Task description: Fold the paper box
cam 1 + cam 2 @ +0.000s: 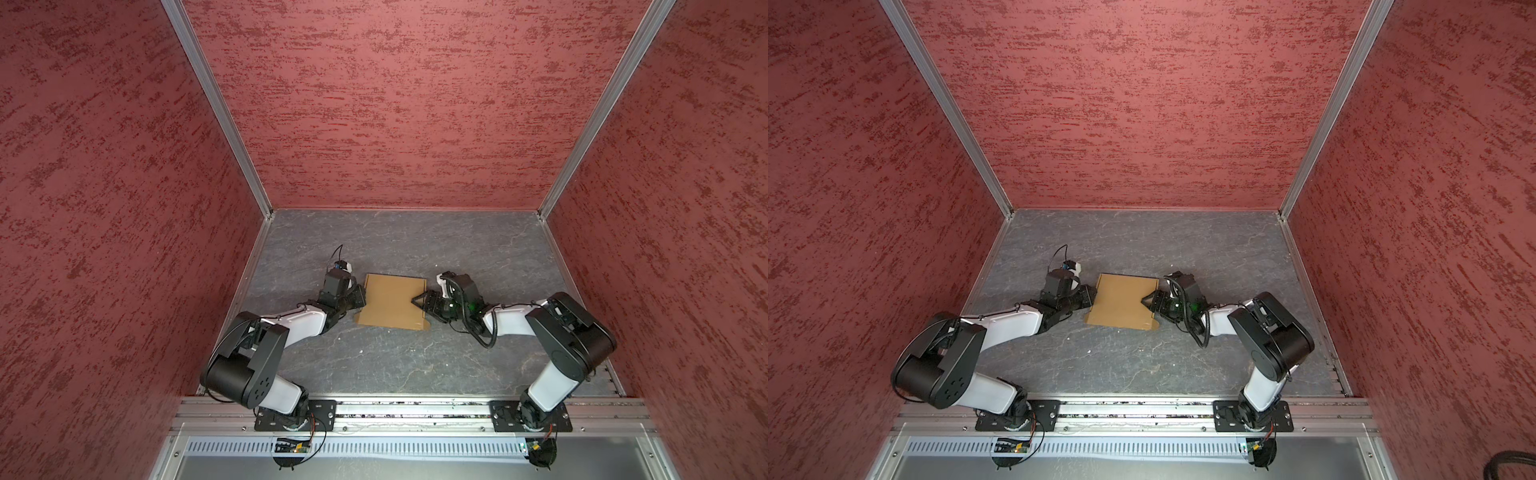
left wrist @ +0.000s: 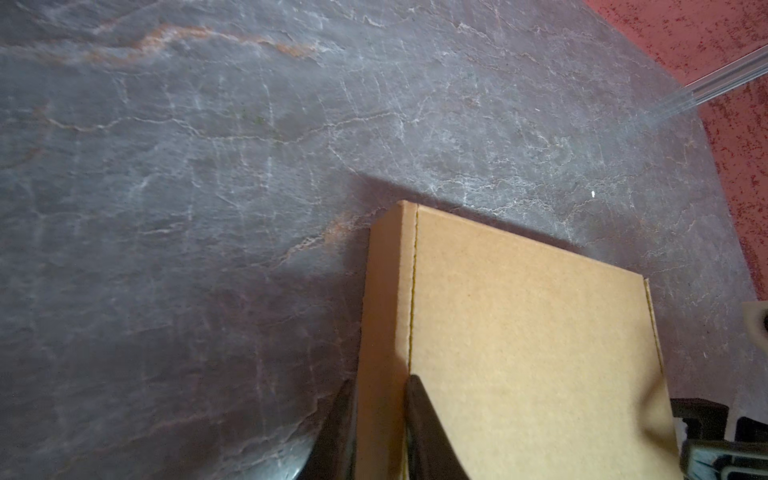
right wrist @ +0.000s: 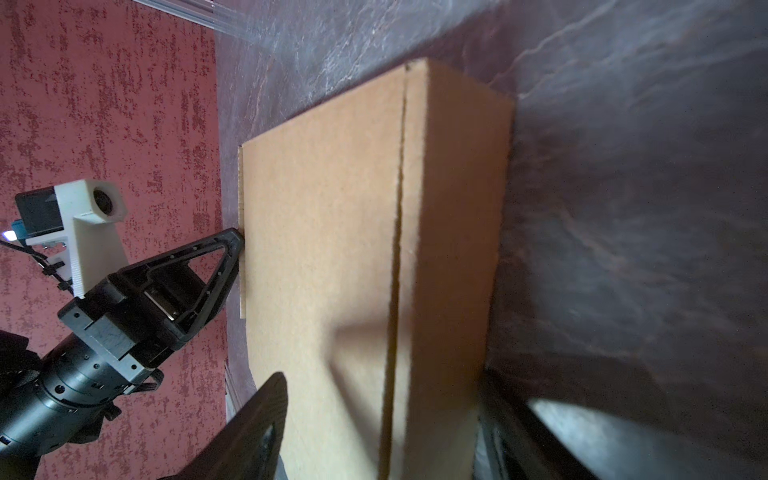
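Closest to the top camera, an aluminium rail [image 1: 415,409] is seen, to which both arms are bolted. From it the left arm [image 1: 266,357] is bent outward at the elbow, and its white forearm is stretched low over the grey table [image 1: 395,365] toward the middle. The right arm [image 1: 569,332] is folded the mirrored way. Each wrist is rolled so that one finger stands above the other.

The paper box [image 1: 392,301] is laid flat at the middle of the table, between the two grippers, with its plain top panel up. Its outline is seen as nearly square in both top views, so a long axis cannot be made out. Its edges are turned slightly off the line of the back wall [image 1: 395,104], and its left and right sides are faced toward the arms.

The left gripper [image 2: 379,380] is clamped on the box's left side, one finger [image 2: 428,428] laid on the top panel. The right gripper [image 1: 415,301] is set with jaws wide apart around the right edge, one finger [image 3: 262,419] poised over the panel. Whether that finger touches cannot be told.
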You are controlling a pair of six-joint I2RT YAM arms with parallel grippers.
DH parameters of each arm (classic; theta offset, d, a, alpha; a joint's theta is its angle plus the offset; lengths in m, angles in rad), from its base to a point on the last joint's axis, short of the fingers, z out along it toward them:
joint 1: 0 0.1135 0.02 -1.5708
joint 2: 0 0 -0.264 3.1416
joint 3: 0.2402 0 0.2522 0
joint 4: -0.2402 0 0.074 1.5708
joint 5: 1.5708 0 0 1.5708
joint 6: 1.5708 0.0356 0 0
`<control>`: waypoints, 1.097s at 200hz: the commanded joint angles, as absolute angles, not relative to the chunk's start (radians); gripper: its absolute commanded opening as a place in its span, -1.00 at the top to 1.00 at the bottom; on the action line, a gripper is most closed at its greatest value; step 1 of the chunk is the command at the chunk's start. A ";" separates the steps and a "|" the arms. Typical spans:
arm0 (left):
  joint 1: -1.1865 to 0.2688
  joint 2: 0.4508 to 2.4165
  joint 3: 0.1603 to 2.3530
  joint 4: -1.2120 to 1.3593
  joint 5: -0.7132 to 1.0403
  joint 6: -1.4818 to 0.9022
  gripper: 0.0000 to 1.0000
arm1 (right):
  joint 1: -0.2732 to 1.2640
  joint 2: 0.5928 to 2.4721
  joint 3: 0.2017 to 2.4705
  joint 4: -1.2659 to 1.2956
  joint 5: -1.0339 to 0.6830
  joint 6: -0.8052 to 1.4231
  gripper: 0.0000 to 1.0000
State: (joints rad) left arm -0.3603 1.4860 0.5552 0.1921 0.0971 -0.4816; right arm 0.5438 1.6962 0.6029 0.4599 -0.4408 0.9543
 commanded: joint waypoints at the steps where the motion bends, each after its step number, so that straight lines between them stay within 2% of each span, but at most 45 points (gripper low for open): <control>1: -0.353 1.522 0.528 0.111 0.087 -0.467 0.57 | 0.532 1.664 0.604 0.431 -0.408 0.954 -0.47; 55: -0.341 1.534 0.519 0.129 0.107 -0.469 0.57 | 0.528 1.668 0.600 0.438 -0.399 0.957 -0.48; 219: -0.322 1.549 0.518 0.144 0.138 -0.469 0.58 | 0.528 1.763 0.674 0.632 -0.529 1.003 -0.46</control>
State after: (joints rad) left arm -0.3264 1.5063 0.5438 0.2447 0.1516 -0.4816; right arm 0.5331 1.7573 0.6407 0.5339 -0.4892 0.9733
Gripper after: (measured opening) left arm 0.209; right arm 0.735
